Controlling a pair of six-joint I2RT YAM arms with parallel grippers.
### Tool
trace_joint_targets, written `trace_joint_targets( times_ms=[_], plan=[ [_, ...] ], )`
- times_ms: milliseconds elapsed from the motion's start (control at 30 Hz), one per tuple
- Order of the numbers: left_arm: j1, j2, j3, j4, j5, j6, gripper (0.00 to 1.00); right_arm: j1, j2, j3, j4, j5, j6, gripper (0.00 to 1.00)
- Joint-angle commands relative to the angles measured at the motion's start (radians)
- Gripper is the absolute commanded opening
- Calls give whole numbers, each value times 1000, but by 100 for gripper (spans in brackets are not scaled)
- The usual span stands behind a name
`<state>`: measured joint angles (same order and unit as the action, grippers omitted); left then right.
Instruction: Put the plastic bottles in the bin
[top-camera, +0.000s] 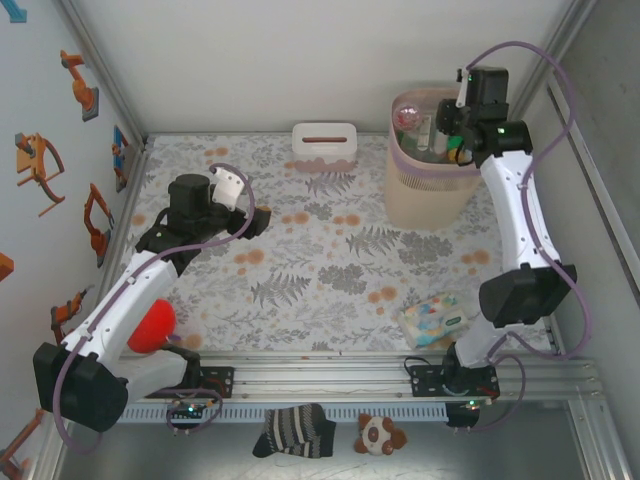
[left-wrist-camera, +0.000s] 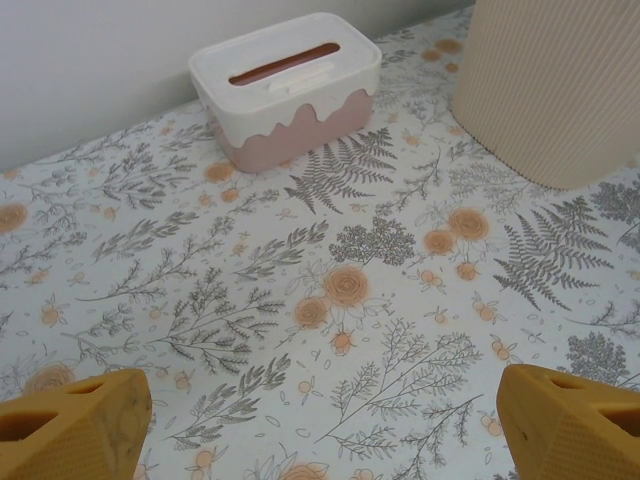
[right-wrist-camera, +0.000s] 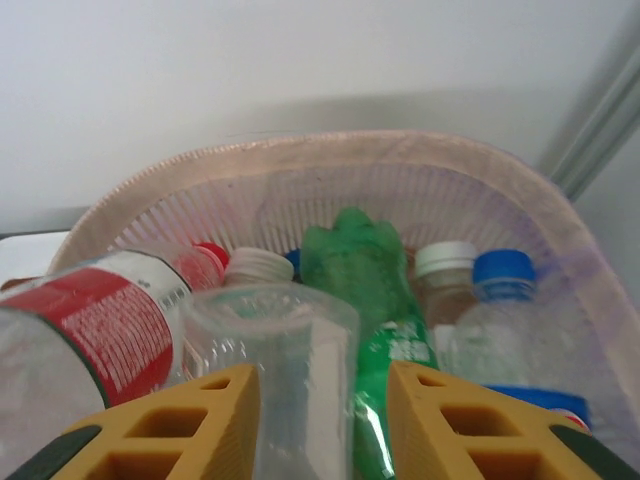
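Right gripper (right-wrist-camera: 320, 405) sits at the mouth of the bin (right-wrist-camera: 330, 165), far right of the surface (top-camera: 330, 270). Its fingers are part open and empty, with a clear bottle (right-wrist-camera: 290, 350) in the bin beyond them.

Bin contents seen from the right wrist:
- green bottle (right-wrist-camera: 355, 265) in the middle
- red-labelled bottle (right-wrist-camera: 90, 340) at left, lying tilted
- white-capped bottle (right-wrist-camera: 445, 260) and blue-capped bottle (right-wrist-camera: 503, 275) at right

Left gripper (left-wrist-camera: 320, 420) is spread wide with nothing between the fingers. It hangs above bare floral surface, left of centre.

Tissue box (left-wrist-camera: 285, 85) stands at the far edge, left of the bin and apart from it. Pack of wipes (top-camera: 437, 320) lies near right, beside the right arm.
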<state>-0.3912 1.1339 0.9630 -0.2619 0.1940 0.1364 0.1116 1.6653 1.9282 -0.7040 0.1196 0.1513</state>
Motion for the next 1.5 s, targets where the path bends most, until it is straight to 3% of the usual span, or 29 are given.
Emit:
trace_joint_targets(
  times_ms=[0, 233, 367, 533, 733, 900, 1133, 1367, 1467],
  plan=[
    [5, 14, 21, -2, -29, 1, 89, -35, -90, -65, -10, 67, 24, 39],
    [8, 62, 87, -91, -229, -126, 92, -87, -336, -362, 63, 198, 34, 49],
    [12, 87, 81, -103, -339, -226, 100, -90, -494, -608, 134, 263, 41, 75],
    [17, 113, -20, 12, -510, -265, 96, -90, -622, -883, 229, 331, 80, 96],
    [29, 189, -111, 141, -685, -203, 96, -89, -694, -1229, 500, 299, 83, 96],
    [61, 228, -206, 331, -734, -100, 96, -90, -557, -1388, 797, 344, -17, 94],
    [151, 262, -432, 798, -634, -40, 96, -90, -316, -1481, 1218, 290, -123, 95],
    [262, 352, -548, 1066, -465, -111, 96, -89, -269, -1461, 1256, 179, -121, 93],
    [297, 355, -586, 1124, -404, -139, 96, -84, -276, -1534, 1416, 49, -114, 92]
  ],
)
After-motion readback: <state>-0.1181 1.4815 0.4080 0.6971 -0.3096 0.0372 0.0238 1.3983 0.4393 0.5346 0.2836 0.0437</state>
